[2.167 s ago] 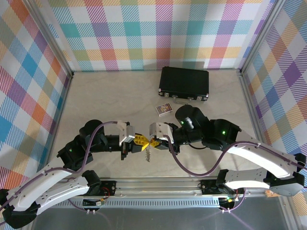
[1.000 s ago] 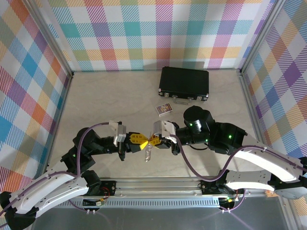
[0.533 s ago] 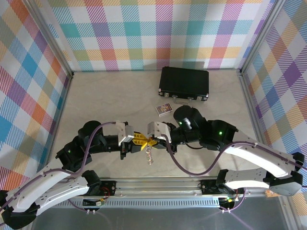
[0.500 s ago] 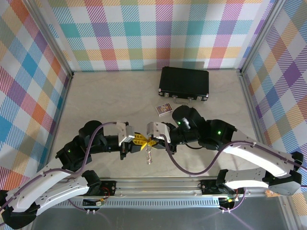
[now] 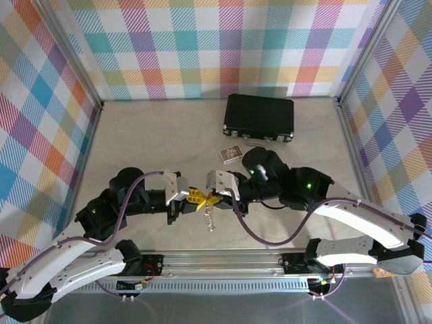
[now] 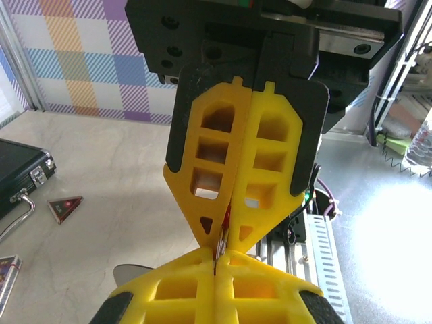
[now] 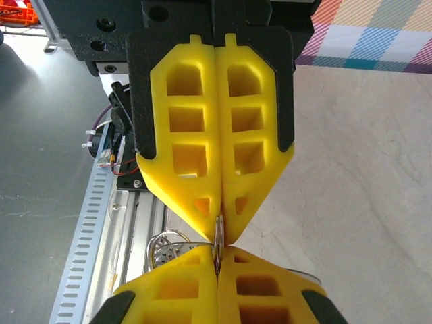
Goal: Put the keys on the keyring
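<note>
Keyring, the thin silver metal loop (image 5: 210,217), dangles at six o'clock of the spot where my two grippers meet tip to tip, toward the six o'clock side of the beige table (image 5: 148,142). My left gripper (image 5: 201,198) reaches in from nine o'clock and my right gripper (image 5: 214,199) from three, both clenched tight. A red sliver of the small red-headed key (image 6: 223,226) sits in the seam. I cannot tell which pair pinches what.

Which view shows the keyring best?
Right wrist: the keyring is close, its silver loops distinct. Top external shows it small and dangling. Left wrist gives at most an unclear grey sliver.
</note>
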Tool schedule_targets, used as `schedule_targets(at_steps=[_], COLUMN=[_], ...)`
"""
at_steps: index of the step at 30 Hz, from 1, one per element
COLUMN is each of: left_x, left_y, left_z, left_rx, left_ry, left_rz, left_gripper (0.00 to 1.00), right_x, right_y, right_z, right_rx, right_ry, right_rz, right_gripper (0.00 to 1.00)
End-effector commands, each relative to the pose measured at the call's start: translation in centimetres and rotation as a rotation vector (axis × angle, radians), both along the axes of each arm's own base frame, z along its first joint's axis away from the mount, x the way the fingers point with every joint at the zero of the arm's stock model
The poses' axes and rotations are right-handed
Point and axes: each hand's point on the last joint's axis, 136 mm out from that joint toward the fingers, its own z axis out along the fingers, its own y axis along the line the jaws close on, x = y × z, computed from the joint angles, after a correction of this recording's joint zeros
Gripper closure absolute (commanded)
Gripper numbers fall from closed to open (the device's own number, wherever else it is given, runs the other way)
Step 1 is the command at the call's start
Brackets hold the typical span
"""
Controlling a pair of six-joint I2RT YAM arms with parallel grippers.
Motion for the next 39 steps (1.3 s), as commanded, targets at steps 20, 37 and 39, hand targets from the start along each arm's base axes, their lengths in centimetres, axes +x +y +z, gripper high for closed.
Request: schedule_targets(at_steps=[20, 37, 39], left_x=[-2.9, -2.5, -2.5], left_y=[0.0, -0.3, -0.4], left_z=[7.0, 6.1, 6.1], left_rx=[-0.334, -0.317, -0.318], left_ry=[-0.067, -0.055, -0.053], left_rz=[-0.146, -0.137, -0.137], left_gripper=[1.0, 1.0, 1.0], right_x=[-1.7, -2.2, -2.1], right_y=[-1.6, -1.8, -1.5], right_z=[3.8, 5.2, 5.2], right_rx=[0.242, 0.333, 0.336], right_ry=[-0.046, -0.049, -0.048], right_rz=[0.025, 0.037, 0.04], right_gripper=[0.85, 0.7, 0.7])
